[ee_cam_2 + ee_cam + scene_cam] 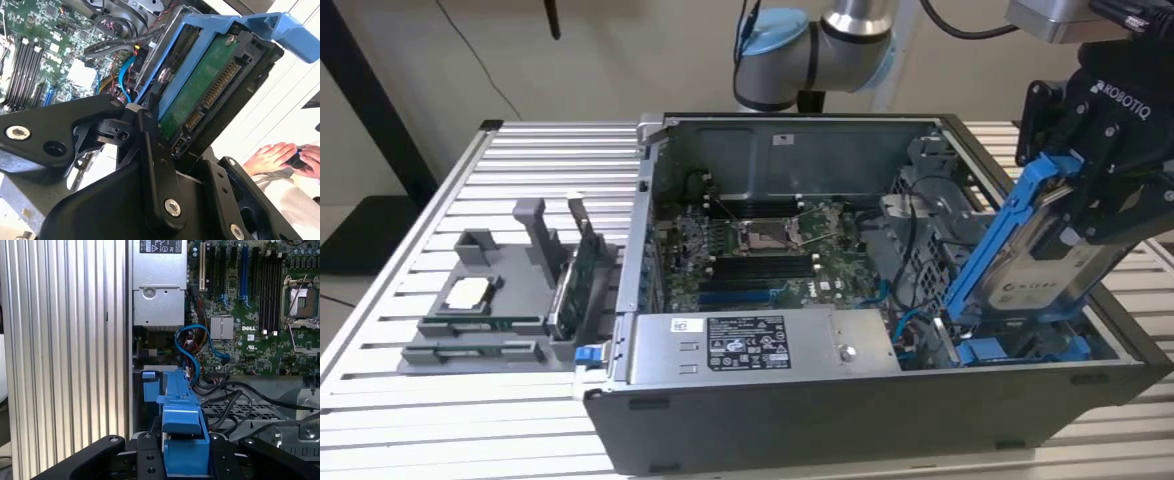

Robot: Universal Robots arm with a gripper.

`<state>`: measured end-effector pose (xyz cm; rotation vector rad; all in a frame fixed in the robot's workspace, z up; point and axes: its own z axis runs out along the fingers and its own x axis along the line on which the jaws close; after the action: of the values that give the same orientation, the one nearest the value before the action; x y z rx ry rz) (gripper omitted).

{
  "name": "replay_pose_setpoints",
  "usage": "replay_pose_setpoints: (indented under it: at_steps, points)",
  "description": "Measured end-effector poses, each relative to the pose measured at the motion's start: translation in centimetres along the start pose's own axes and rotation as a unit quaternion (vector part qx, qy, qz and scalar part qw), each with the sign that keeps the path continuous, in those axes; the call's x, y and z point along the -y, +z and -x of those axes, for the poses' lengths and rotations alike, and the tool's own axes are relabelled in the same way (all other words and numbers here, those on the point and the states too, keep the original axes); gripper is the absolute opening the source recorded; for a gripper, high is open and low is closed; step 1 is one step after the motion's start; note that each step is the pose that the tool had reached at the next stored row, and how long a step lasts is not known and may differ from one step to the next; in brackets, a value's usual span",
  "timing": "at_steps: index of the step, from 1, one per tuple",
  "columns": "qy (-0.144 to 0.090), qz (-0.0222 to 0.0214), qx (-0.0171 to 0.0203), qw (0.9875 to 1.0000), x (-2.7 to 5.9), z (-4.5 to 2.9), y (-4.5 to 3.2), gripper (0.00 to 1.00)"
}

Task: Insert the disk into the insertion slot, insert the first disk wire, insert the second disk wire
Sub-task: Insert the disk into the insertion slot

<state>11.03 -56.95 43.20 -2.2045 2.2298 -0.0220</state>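
My gripper (1098, 215) is shut on the disk (1047, 265), a silver drive with a white label in a bright blue carrier. The disk stands steeply tilted inside the open computer case, at the exterior view's right. Its lower end reaches down to the insertion slot (1027, 350), a grey bay with blue rails on the case floor. In the second wrist view the disk's green board and connector edge (200, 95) show between the black fingers (155, 150). The first wrist view has the blue carrier (182, 435) edge-on, clamped between the jaws. Blue disk wires (192, 347) curl loose beside the bay.
A silver power-supply box (747, 340) sits at the case's front, the motherboard (761, 250) behind it. A grey fixture (494, 300) with parts stands on the slatted table (454, 420) at the exterior view's left. A person's hands (285, 155) rest beyond the case.
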Motion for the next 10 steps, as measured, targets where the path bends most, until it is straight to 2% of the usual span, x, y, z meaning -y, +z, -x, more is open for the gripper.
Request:
replay_pose_setpoints:
  at_steps: [10]
  points:
    - [0.000,0.0005,0.0001,1.0000,0.05,0.00,0.11,0.33]
